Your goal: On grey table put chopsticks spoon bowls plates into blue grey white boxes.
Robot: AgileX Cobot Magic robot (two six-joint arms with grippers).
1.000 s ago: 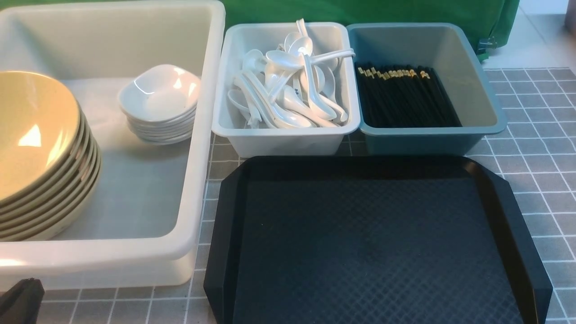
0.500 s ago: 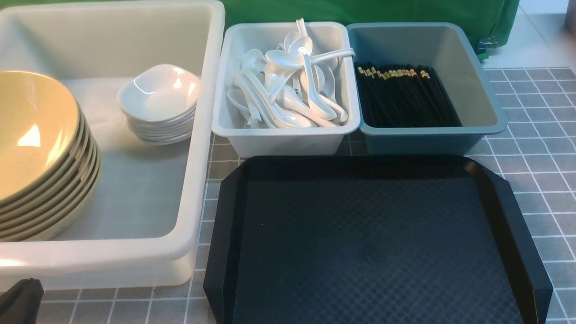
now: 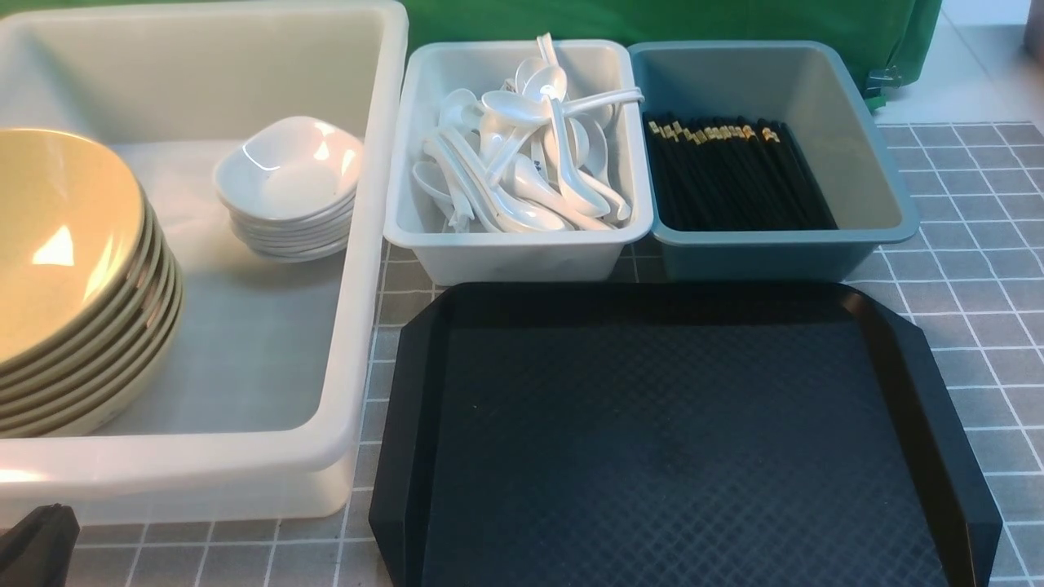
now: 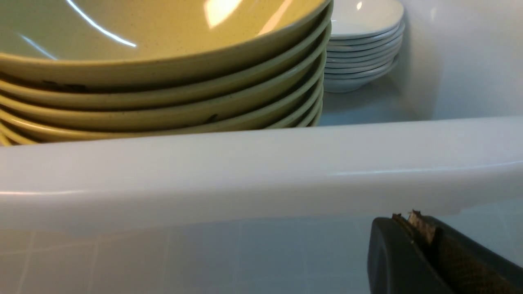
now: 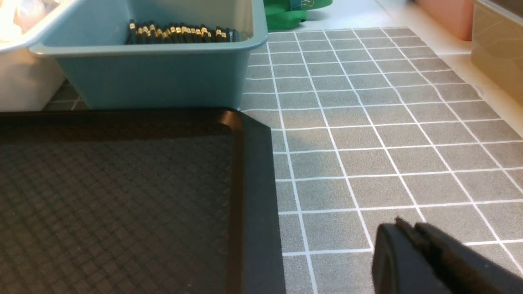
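Front view, glossy round bowls (image 3: 65, 269), diamond-textured tray (image 3: 677, 440)

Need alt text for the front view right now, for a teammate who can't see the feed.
Everything is sorted and the black tray sits bare on the grey table. The large white box holds stacked beige bowls and small white plates. Behind the tray, a pale box holds white spoons, and a teal box holds black chopsticks.
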